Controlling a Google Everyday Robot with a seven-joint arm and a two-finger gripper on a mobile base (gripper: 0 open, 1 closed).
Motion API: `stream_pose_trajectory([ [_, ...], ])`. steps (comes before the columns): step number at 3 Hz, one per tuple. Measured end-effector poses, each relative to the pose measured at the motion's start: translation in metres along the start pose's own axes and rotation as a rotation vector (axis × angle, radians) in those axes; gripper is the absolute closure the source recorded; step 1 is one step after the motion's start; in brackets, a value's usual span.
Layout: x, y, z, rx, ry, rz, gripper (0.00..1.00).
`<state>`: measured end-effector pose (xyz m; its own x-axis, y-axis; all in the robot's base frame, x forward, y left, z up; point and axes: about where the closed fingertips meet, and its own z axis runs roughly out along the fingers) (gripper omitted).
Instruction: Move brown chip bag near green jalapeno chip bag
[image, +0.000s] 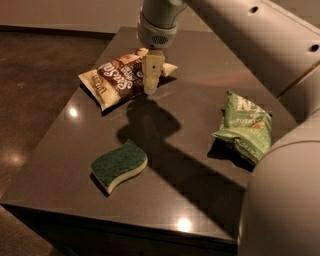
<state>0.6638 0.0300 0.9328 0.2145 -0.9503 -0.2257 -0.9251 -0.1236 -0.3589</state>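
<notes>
The brown chip bag lies flat at the back left of the dark table, dark brown centre with white lettering and cream ends. The green jalapeno chip bag lies crumpled at the right side of the table, far from the brown bag. My gripper hangs from the grey arm above the right end of the brown bag, its tip close to the bag's right edge.
A wavy sponge with a dark green top lies at the front left of the table. The arm's large grey body fills the right foreground. A dark floor lies to the left of the table.
</notes>
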Motion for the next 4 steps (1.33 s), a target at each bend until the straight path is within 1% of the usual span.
stream_pose_trajectory([
  [1,0.007,-0.01,0.009,-0.016,0.064,-0.03,0.0],
  [2,0.019,-0.027,0.024,-0.03,0.145,-0.083,0.0],
  [3,0.034,-0.047,0.042,-0.043,0.199,-0.137,0.0],
  [4,0.042,-0.057,0.053,-0.05,0.217,-0.16,0.0],
])
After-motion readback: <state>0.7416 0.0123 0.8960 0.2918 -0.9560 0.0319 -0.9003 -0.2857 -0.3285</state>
